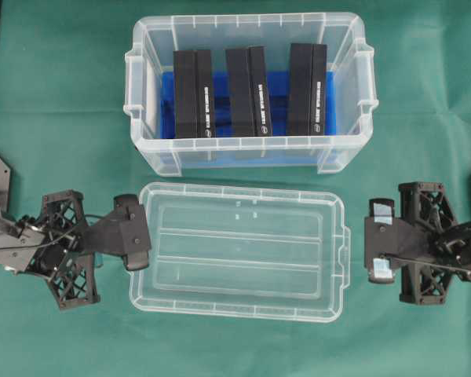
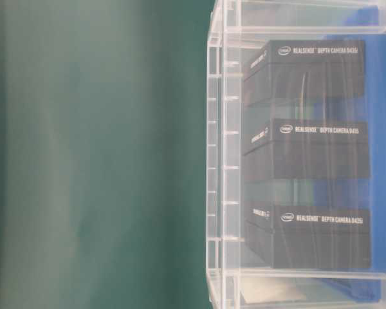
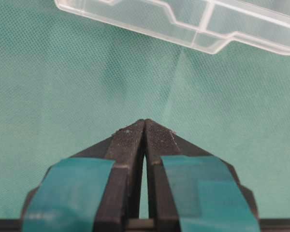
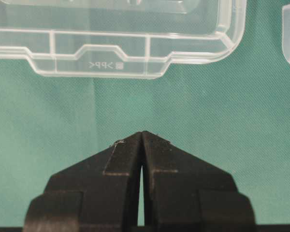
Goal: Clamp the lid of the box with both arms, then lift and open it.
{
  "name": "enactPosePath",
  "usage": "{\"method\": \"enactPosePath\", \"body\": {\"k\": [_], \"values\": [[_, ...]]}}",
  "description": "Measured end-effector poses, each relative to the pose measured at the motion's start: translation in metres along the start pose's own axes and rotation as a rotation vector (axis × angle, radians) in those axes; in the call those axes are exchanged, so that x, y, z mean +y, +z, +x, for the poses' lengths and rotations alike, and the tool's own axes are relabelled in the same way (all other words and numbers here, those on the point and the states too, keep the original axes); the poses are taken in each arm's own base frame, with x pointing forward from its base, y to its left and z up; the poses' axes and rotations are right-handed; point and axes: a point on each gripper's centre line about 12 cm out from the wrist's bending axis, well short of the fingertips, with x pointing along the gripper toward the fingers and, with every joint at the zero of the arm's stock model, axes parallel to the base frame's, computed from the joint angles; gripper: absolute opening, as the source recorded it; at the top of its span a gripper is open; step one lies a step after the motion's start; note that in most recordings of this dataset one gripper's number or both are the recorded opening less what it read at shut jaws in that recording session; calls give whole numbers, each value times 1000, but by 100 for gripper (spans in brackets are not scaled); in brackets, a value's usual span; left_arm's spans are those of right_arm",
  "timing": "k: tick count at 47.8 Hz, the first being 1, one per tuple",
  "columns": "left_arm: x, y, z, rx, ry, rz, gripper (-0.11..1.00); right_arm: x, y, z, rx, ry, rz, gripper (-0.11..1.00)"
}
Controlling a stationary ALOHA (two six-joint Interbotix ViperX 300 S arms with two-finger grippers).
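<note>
Probably a robotics lab: a surface (image 1: 63,102) under green cloth, boxed depth cameras (image 1: 248,91), two black robot arms (image 1: 59,236).

Quick count: one clear box (image 1: 250,90) on the green cloth (image 1: 63,118), with three black blocks (image 1: 251,90) standing in a row inside it on one blue bottom (image 1: 279,82). One flat clear lid (image 1: 239,250) lies just in front of the box. Two black arms, so two grippers: the left gripper (image 3: 145,126) and the right gripper (image 4: 142,137), one past each end of that lid.
</note>
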Motion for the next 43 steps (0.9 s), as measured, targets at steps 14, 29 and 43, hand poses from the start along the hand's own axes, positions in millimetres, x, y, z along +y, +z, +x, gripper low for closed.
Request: {"method": "enactPosePath", "body": {"k": [14,29,43], "values": [[-38,7,-24,-73,-75,92,1,23,23,-26,-88,80,-15,-1],[-70,18,-50,-152,-140,173,1,42,46,-50,-165,144,-14,-1],[-74,36,-81,-281,-148,276,1,41,64,-70,-266,140,-58,-1]]}}
